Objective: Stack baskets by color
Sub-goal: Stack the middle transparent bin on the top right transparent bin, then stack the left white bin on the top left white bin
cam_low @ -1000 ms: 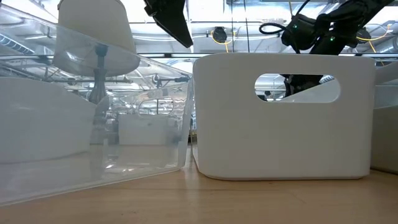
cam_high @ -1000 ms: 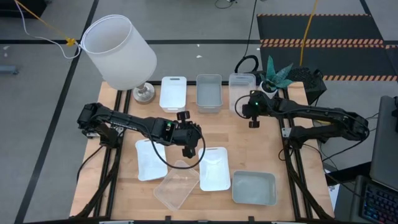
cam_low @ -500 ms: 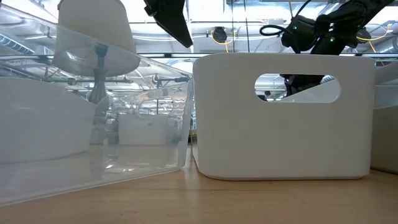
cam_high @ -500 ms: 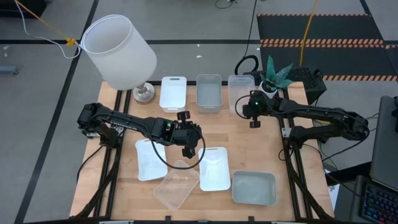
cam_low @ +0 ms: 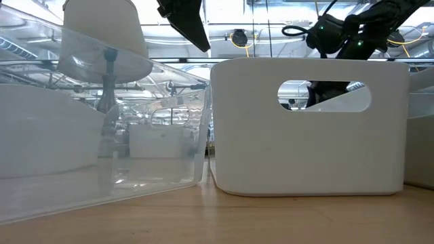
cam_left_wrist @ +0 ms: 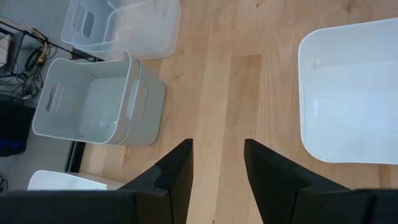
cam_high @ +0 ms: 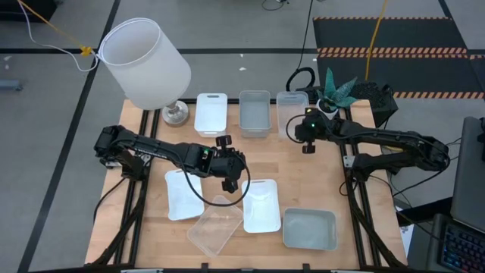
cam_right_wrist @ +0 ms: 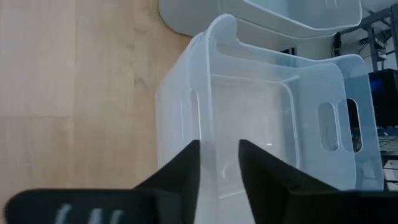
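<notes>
At the table's far edge stand a white basket (cam_high: 210, 112), a grey one (cam_high: 255, 112) and a clear one (cam_high: 292, 109), each on its base. Nearer lie two white baskets (cam_high: 184, 194) (cam_high: 261, 205), a clear one (cam_high: 215, 225) and a grey one (cam_high: 309, 229). My right gripper (cam_right_wrist: 219, 163) is open at the far clear basket (cam_right_wrist: 267, 118), which has a second clear one nested inside it. Its fingers straddle that basket's near wall. My left gripper (cam_left_wrist: 217, 162) hangs open above bare wood at mid-table, beside the nearer white basket (cam_left_wrist: 351, 93). My right gripper has one finger (cam_right_wrist: 186, 171) outside the far clear basket's near wall (cam_right_wrist: 211, 124) and the other finger inside, slanting down from the near side. A gap shows beside the wall; whether either finger touches it I cannot tell. The basket stands on the table.
A big white lampshade (cam_high: 145, 62) on a metal foot (cam_high: 176, 114) leans over the far left corner. A green plant (cam_high: 337, 89) and cables sit beyond the far right corner. Bare wood (cam_high: 280, 163) lies between the two rows of baskets.
</notes>
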Controlling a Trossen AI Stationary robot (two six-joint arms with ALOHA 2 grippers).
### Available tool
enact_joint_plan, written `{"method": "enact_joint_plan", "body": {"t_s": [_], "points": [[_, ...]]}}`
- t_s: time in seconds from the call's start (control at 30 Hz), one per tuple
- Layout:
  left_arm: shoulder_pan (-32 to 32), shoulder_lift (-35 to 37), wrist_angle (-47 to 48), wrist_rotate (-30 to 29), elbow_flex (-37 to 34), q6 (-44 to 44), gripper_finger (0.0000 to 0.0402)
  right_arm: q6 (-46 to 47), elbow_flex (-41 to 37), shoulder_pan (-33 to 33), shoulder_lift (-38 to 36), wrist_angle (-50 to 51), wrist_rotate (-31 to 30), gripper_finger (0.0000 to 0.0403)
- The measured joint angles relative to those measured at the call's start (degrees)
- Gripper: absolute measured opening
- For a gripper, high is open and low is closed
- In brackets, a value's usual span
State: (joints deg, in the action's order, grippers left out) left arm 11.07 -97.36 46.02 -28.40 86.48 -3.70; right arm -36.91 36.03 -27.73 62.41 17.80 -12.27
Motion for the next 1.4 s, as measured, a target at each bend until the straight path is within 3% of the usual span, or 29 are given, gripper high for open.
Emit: {"method": "enact_joint_plan", "body": {"t_s": [0.37, 0.87, 0.97, 1.2, 1.4], "points": [[0.3, 0.0, 0.0, 0.0, 0.0, -0.9, 0.0145, 1.8, 0.0, 2.8, -4.2, -0.4, 0.3, 0.0187], [6.6, 0.0, 2.4, 2.6, 0.0, -7.0, 0.0145, 6.1, 0.0, 14.9, -18.2, -2.7, 0.3, 0.0183], [8.1, 0.0, 6.8, 2.6, 0.0, -11.5, 0.0145, 8.5, 0.1, 17.1, -19.7, -5.1, 0.3, 0.0183], [12.7, 0.0, 21.6, 2.9, 0.0, -34.8, 0.0145, 14.7, 0.1, 20.4, -20.8, -11.2, 0.3, 0.0183], [19.9, 0.0, 25.5, 2.7, 0.0, -39.2, 0.0145, 17.6, 0.1, 22.1, -20.5, -12.4, 0.3, 0.0183]]}}
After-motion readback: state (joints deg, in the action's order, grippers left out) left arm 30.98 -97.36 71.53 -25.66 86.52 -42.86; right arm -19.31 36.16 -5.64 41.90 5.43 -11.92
